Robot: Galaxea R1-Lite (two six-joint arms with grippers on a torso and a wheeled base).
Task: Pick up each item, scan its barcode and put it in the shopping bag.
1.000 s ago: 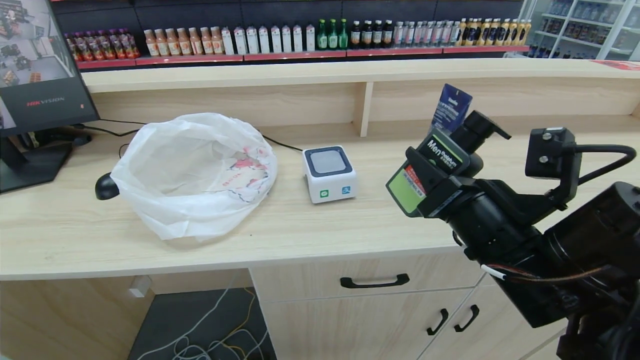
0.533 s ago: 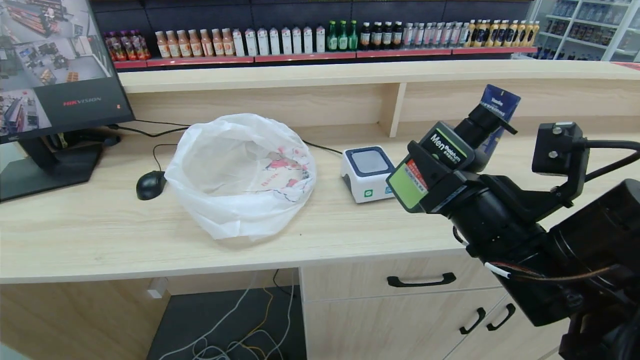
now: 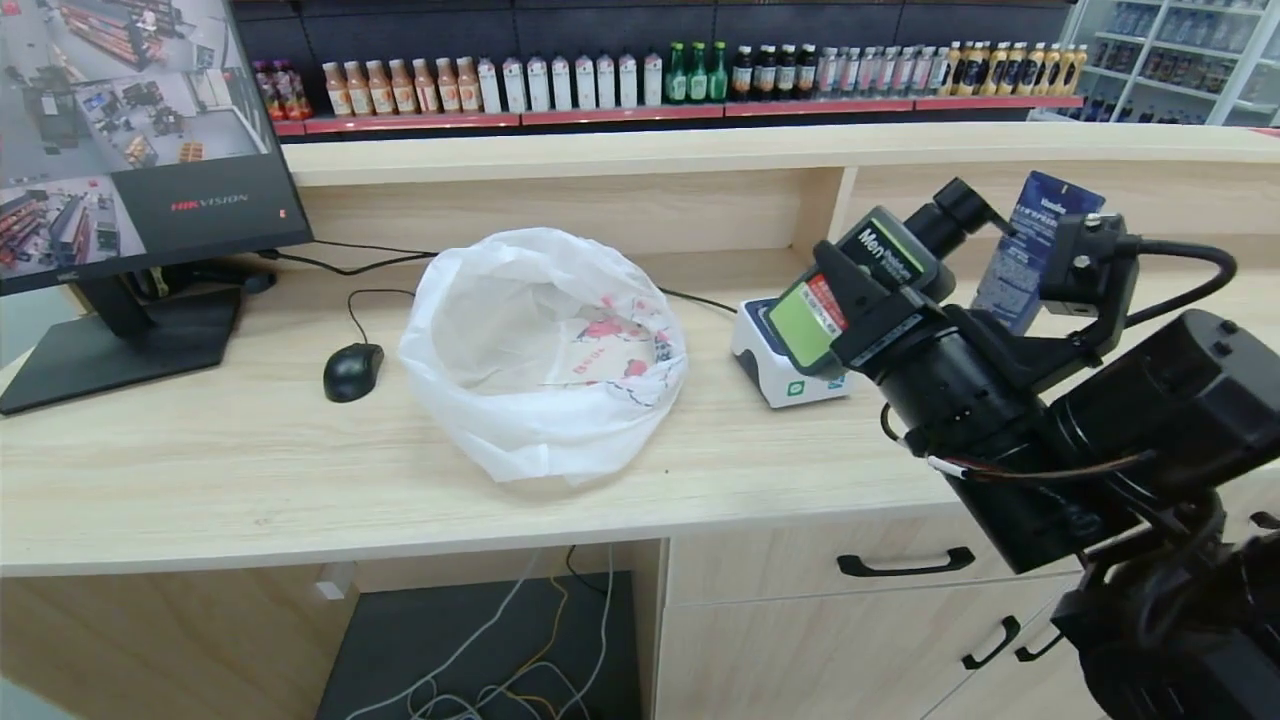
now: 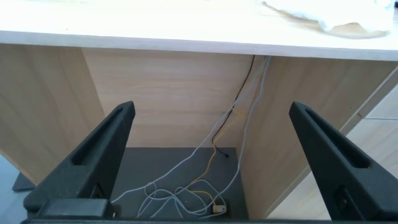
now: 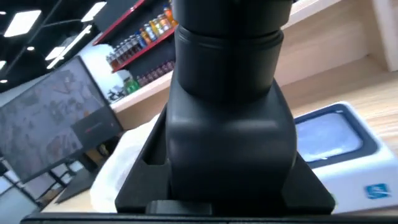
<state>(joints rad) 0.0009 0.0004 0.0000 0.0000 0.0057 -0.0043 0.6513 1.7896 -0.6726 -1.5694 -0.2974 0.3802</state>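
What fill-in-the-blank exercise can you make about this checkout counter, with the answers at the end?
1. The shopping bag lies on the counter with its mouth ___.
2. The black mouse lies between the bag and the ___.
3. The right gripper holds a green-labelled item close to the white ___.
4. The left gripper has its fingers ___.
Answers: open; monitor; scanner; open.

Counter inventory: one white shopping bag (image 3: 545, 350), one barcode scanner (image 3: 780, 380), one black bottle (image 3: 830, 300) with a green label, one blue packet (image 3: 1035, 235), one computer mouse (image 3: 352, 372), one monitor (image 3: 130, 130). Cabinet front: four black handles (image 3: 905, 564). Rear shelf: three green glass bottles (image 3: 697, 72); the remaining bottles and cartons are too small to count.
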